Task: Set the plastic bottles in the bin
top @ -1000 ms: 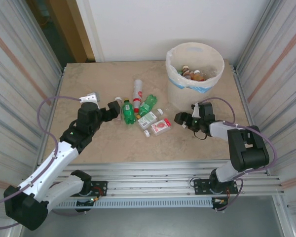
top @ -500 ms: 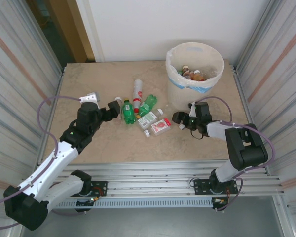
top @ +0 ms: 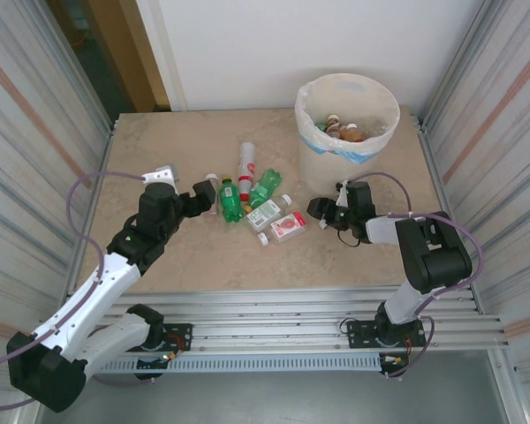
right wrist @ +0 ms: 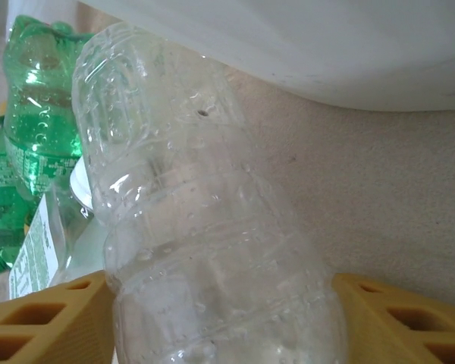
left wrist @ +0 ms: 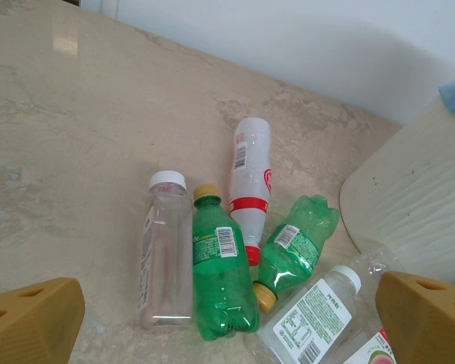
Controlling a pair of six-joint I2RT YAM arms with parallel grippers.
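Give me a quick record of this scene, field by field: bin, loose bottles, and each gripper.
bin: upright at the table's far right, several bottles inside
loose bottles: lying clustered mid-table, left of the bin
left gripper: open, empty, facing the cluster
right gripper: fingers against both sides of a clear bottle lying by the bin's base

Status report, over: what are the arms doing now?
Left gripper open, facing loose bottles. Right gripper pinches clear bottle beside bin. Nothing blocking.
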